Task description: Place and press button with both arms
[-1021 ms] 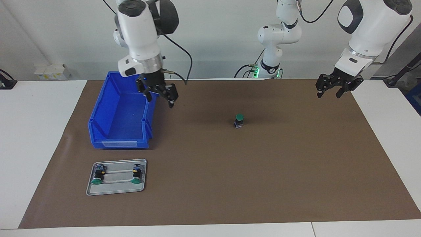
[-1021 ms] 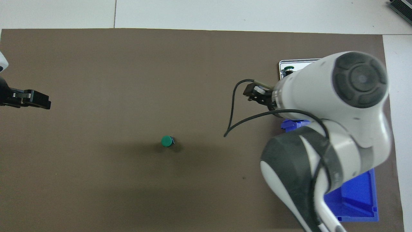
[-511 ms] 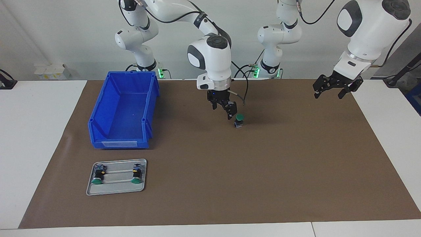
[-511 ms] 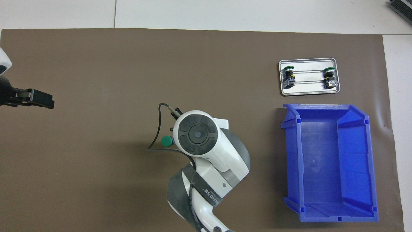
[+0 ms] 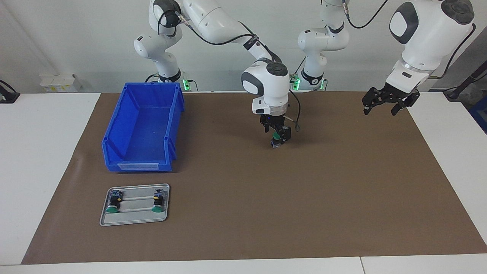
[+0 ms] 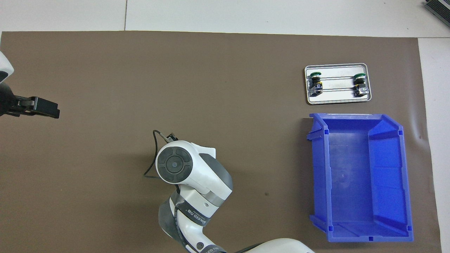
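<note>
Brown mat [image 5: 342, 198] covering the table. Blue bin [image 5: 140, 129], empty, toward the right arm's end. Tray [image 5: 134, 219] carrying two spare buttons, farther from the robots than the bin. Right gripper [image 5: 277, 134], fingers spread, straddling the button [image 5: 276, 140] standing upright mid-mat, probably positioned to press or steady it; contact cannot be confirmed. Left gripper [image 5: 384, 105], fingers wide, waiting over the mat's edge. In the overhead view the right arm's wrist hides the button entirely.

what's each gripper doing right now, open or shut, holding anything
Right gripper: open, down at the button mid-mat, no grip visible.
Left gripper: open, empty, waiting in the air over the mat's edge.
</note>
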You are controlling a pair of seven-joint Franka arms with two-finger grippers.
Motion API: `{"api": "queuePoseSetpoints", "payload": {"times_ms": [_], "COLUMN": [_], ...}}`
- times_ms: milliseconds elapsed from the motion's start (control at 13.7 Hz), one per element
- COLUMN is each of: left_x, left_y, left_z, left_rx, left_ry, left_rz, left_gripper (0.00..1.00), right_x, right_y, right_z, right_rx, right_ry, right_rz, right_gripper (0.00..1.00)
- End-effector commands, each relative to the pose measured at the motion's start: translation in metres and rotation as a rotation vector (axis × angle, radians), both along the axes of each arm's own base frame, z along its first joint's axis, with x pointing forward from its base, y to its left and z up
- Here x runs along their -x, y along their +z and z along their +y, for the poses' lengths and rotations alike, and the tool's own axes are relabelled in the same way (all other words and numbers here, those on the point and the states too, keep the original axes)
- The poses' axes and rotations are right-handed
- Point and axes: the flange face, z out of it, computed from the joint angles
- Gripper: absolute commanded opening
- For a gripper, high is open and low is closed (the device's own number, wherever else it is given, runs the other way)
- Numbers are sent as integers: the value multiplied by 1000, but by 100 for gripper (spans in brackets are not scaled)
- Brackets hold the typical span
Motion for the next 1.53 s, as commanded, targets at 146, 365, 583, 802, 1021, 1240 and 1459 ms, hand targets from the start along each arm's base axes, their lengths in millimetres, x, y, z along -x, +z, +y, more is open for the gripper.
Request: {"api": "queuePoseSetpoints", "payload": {"times_ms": [146, 365, 583, 802, 1021, 1240, 1459], "left_x": [2, 2, 2, 2, 2, 2, 2], "left_y": [-1, -1, -1, -1, -1, -1, -1], "left_z": [2, 1, 2, 2, 2, 2, 2], "left_rx": [2, 2, 2, 2, 2, 2, 2], "left_ry": [2, 0, 2, 2, 2, 2, 2], "left_rz": [-12, -12, -12, -12, -12, -12, -12], "left_gripper": [100, 100, 100, 100, 100, 100, 100], "right_x": [-2, 3, 6, 5, 0, -9, -31], "right_y": [-11, -19, -26, -27, -22, -10, 51], "right_z": [7, 6, 4, 4, 3, -3, -49], "right_rx": [-21, -15, -21, -23, -33, -17, 17], "right_ry": [-20, -17, -21, -23, -25, 21, 119], "right_rz": [-33, -24, -25, -25, -29, -39, -21], "right_gripper": [98, 95, 89, 32, 0, 0, 0]}}
